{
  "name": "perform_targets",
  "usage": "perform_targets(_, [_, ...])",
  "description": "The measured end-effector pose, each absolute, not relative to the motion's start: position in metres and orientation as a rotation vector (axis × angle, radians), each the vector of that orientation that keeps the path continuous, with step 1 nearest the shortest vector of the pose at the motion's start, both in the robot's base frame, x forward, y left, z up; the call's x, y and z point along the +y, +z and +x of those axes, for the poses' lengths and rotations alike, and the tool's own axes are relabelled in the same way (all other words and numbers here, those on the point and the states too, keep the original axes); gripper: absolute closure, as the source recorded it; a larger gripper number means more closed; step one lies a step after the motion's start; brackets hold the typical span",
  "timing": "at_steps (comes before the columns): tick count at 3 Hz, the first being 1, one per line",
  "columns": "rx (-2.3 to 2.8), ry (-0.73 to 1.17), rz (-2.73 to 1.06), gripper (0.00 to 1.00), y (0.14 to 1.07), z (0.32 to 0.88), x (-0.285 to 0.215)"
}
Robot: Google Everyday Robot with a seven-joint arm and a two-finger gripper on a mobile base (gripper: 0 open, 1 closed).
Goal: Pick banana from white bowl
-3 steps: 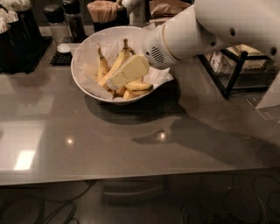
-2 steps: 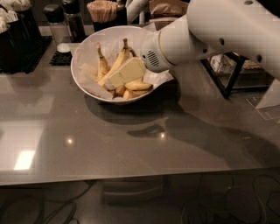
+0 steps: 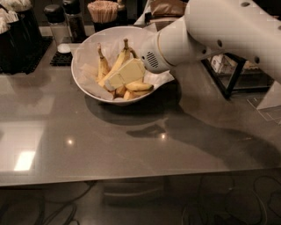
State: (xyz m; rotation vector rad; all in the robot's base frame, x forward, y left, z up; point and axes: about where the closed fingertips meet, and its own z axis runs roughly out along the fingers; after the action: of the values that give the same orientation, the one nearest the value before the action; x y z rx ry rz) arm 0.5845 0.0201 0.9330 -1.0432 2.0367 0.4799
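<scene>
Yellow, short, thick and strongly bent: the banana, low in the white bowl, on the crinkled paper at the near-right side of the pile. Lies almost flat, long axis running left to right across the view. Seems to touch another small yellow fruit just below; exact contact hard to read.

Directly over the pile, the gripper, a pale wedge reaching in from the right and pointing left and slightly down. From its tip, the banana to the right and a little nearer to the camera, close under the lower edge of the wedge, so more beside the gripper body than in front of the tip. Holding nothing, but not possible to tell whether released or clenched; visible as one flat block only.

Behind the wedge, partly hidden, a longer straighter banana with stem up, and left of it a thin banana with brown stem, both pointing away from the camera, nearly crosswise to the wanted one.

Only one arm, so no choice of side. Probably the reaching step, nothing grasped yet. For a good hold, likely necessary to bring the tip toward the right and close across the short width, not along the curve. Risk: catching the longer fruit instead.

Outside the bowl, grey table; far behind, a cup of wooden sticks.
</scene>
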Motion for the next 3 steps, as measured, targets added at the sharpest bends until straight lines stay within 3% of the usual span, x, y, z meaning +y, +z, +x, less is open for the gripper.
perform_targets(1, [2.087,0.453,-0.981,0.0,0.9156,0.5957,0.0171])
perform_targets(3, [2.098,0.456,-0.961,0.35,0.9151,0.5965,0.0171])
